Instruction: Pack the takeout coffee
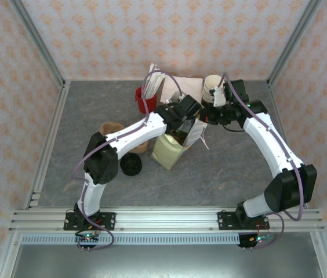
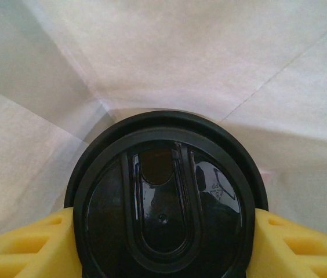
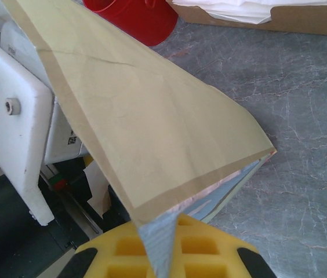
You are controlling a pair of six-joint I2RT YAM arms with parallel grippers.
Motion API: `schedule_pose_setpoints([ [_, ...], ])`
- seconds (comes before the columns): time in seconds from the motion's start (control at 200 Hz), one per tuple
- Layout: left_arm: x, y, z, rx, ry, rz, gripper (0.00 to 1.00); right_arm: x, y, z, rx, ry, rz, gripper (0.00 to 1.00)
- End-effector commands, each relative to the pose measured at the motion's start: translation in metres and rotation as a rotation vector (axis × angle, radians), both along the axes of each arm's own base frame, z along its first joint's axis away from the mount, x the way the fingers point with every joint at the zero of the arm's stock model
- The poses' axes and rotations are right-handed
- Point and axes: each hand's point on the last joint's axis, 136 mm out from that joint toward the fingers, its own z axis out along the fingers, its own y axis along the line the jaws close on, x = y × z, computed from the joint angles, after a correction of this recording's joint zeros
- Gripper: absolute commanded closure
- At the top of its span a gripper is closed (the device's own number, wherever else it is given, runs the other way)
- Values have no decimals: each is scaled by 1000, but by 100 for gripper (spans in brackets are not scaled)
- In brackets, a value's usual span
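Evidently the left gripper (image 2: pixel 163 255) pinches the takeout coffee (image 2: pixel 162 197) by its sides, with yellow foam pads (image 2: pixel 24 246) flanking the glossy, ribbed black lid. It holds the cup upright inside the paper bag (image 3: pixel 152 116), between creased white walls. The right gripper (image 3: pixel 163 258), pressed together on the bag's thin tan rim, holds the mouth open — presumably for loading. Beyond stands a red cup (image 3: pixel 134 14) on the grey marbled table (image 3: pixel 302 116).

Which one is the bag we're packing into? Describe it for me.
Middle of the grey table, where both arms meet: a pale yellow paper bag, the left gripper holding the takeout coffee inside it. Unlike the cream cup stack and black lid nearby, it is flat-sided, its rim pinched by the right gripper.
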Motion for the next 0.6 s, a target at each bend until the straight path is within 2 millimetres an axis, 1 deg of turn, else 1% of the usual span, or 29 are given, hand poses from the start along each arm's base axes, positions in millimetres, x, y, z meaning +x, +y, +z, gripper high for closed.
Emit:
schedule_pose_setpoints([
  [0.0,-10,24,-45,115,140,29,37,5,6,27,25,-95,33,100],
  [0.135,-11,25,-48,124,155,30,38,6,7,27,25,-96,36,100],
  [0.29,-7,21,-35,92,124,16,37,5,7,25,13,-104,42,100],
  [0.405,-5,20,-20,62,84,10,38,5,5,28,2,-125,39,100],
  [0.465,-4,20,-16,57,73,7,38,4,4,29,0,-135,38,100],
  [0.596,-2,20,-24,86,94,7,38,6,5,30,4,-142,34,100],
])
